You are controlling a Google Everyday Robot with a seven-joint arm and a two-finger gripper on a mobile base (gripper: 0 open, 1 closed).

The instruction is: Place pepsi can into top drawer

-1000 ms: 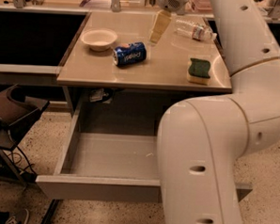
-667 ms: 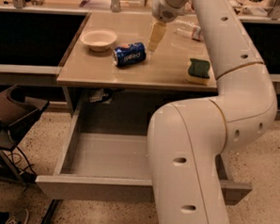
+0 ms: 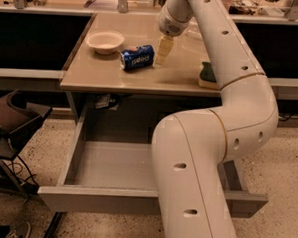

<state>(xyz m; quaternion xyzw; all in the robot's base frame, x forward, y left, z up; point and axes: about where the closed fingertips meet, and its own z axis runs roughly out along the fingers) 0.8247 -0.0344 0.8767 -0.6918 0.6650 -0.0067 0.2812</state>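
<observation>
The pepsi can [image 3: 137, 57] is blue with white lettering and lies on its side on the beige tabletop [image 3: 116, 76], left of centre. My gripper [image 3: 163, 50] hangs down from the wrist just to the right of the can, close beside it and low over the table. The can is not held. The top drawer [image 3: 114, 165] is pulled open below the table. It is grey and nothing shows in the visible part. Its front panel [image 3: 97, 201] faces the camera. My arm covers the drawer's right part.
A pale bowl [image 3: 105, 40] stands left of the can. A green and yellow sponge [image 3: 208, 76] lies near the table's right front edge. A dark chair [image 3: 13, 121] and cables stand on the floor at the left of the drawer.
The arm has swung left and the gripper has come nearer to the can's right end. The can, bowl and drawer have not moved.
</observation>
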